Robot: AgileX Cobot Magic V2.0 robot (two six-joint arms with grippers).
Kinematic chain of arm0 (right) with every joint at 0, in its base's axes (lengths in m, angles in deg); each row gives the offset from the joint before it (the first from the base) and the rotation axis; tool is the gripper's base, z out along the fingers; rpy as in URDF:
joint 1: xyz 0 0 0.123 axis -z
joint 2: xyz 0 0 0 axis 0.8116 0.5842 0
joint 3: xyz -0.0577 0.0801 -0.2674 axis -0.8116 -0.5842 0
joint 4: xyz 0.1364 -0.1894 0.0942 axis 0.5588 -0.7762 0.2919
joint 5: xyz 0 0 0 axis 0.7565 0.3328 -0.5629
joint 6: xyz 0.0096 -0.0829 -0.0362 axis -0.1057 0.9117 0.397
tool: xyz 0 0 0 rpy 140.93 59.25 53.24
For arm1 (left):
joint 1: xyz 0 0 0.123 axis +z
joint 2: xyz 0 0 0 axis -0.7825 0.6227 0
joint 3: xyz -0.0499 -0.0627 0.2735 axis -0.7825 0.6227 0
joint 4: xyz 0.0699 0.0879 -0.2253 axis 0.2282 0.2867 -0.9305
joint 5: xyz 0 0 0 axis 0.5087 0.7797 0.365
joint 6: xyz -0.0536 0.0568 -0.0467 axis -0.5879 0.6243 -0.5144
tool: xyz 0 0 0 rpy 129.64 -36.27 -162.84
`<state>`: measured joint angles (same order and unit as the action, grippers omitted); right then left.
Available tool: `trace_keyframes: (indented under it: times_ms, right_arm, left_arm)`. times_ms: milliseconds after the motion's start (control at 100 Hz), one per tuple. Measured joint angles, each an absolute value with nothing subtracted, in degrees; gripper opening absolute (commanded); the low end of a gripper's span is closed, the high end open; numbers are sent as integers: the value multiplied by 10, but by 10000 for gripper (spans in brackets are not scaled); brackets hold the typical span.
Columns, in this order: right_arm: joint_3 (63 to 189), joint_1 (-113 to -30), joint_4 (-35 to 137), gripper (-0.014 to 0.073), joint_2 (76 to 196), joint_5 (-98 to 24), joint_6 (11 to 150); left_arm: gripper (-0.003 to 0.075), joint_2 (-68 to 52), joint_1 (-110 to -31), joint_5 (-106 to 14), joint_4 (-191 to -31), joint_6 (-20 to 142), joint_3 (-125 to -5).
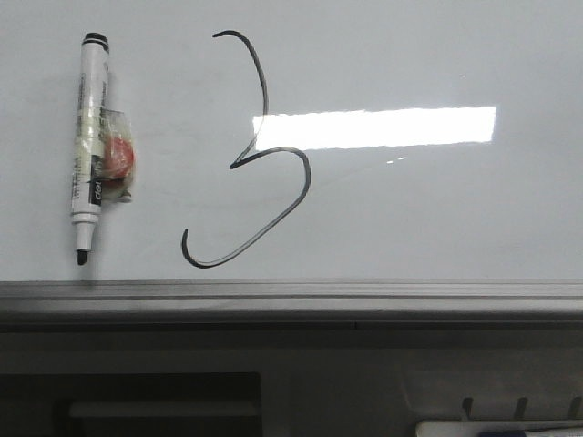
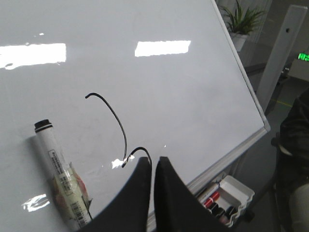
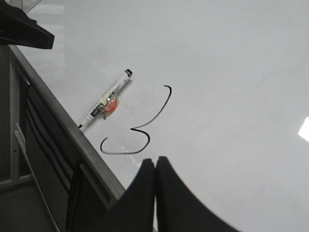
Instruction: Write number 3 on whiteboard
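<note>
The whiteboard (image 1: 437,209) fills the front view, with a bright rectangular reflection. A large thin black number 3 (image 1: 263,91) is drawn on it, with a pointed middle and a long lower hook. An uncapped white marker (image 1: 88,146) lies flat on the board to the left of the 3, tip towards the ledge, with a red and clear wad taped to its side. My left gripper (image 2: 153,159) is shut and empty, over the 3 (image 2: 118,123) and apart from the marker (image 2: 55,164). My right gripper (image 3: 155,160) is shut and empty, just past the hook of the 3 (image 3: 145,137). Neither gripper shows in the front view.
A grey metal ledge (image 1: 291,296) runs along the board's lower edge. A white tray (image 2: 224,200) with spare markers sits below the ledge. A potted plant (image 2: 239,21) and a white post stand beyond the board's far corner.
</note>
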<state>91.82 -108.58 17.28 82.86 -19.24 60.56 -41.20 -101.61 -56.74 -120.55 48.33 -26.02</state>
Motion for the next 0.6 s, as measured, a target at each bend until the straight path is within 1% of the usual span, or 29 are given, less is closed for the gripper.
trace_keyframes:
  times_ms: [210, 600]
  right_arm:
    - [886, -1084, 173, -41, 771, -192, 605]
    - [886, -1084, 173, -41, 768, -192, 605]
  left_arm:
    - [-21, -412, -1016, -553, -1186, 484, -258]
    - [-21, -412, -1016, -530, -1239, 484, -258]
